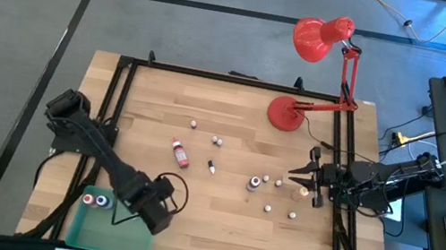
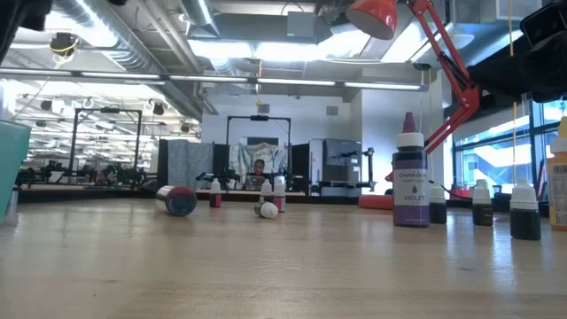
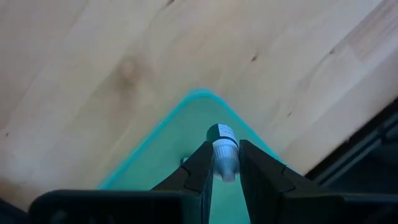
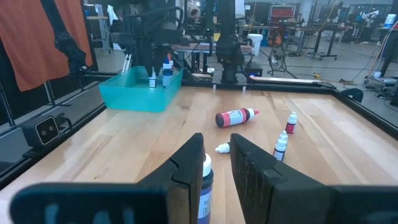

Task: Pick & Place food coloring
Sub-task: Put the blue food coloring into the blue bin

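Note:
My left gripper points down over the right corner of the green tray, shut on a tiny food coloring bottle with a dark body and white tip. Two more bottles stand in the tray. Other food coloring bottles are scattered on the wooden table: a red one lying on its side, a violet one standing, and several tiny ones. My right gripper waits level at the table's right edge, fingers close together with nothing between them. My left gripper pinches the tiny bottle's white tip end between its two fingers, coming from above and pointing down. The dark body sticks out below the fingertips. The bottle hangs above the tray's corner.
A red desk lamp stands with its base at the far right of the table. A black metal frame runs along the table's sides. Bare wood lies between the tray and the scattered bottles.

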`<state>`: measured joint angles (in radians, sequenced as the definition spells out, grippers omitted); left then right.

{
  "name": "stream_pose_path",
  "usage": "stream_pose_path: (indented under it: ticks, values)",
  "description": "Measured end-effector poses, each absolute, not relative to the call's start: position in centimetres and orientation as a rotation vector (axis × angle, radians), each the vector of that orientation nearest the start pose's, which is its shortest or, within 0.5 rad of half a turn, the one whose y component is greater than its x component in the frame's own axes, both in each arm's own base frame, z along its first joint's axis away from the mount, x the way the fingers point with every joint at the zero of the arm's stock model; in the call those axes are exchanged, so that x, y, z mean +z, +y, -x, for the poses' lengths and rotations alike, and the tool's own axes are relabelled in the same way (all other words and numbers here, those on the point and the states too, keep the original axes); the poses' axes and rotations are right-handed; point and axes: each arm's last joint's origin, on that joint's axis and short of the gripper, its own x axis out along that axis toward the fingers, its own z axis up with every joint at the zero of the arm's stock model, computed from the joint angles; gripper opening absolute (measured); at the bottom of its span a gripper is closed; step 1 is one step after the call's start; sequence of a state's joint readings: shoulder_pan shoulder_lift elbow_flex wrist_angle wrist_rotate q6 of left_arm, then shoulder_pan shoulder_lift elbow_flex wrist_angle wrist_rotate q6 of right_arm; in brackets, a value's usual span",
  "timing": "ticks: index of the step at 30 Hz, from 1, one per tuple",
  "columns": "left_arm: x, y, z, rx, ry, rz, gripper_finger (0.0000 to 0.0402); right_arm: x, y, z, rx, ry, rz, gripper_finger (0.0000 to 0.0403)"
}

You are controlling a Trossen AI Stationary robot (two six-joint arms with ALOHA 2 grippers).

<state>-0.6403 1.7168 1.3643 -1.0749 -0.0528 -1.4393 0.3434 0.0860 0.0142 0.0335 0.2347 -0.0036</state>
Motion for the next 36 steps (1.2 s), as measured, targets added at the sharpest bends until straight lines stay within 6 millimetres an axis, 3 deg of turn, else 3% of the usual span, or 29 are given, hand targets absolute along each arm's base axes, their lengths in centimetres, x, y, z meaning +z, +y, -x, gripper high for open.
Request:
stream_pose_path:
  ticks: [8,20,36]
  values:
    - [22.6,-20.0,-24.5,0.653,1.362,0.766,0.0063,16.5,2.8,-9.8,0.108,0.036,0.015,0.0084]
    - [19.5,-19.8,-23.8,0.67,1.346,0.779,0.0063,16.5,2.8,-9.8,0.109,0.036,0.016,0.0084]
    - [19.2,-19.6,-23.7,0.684,1.328,0.76,0.007,16.5,2.8,-9.8,0.109,0.036,0.019,0.0084]
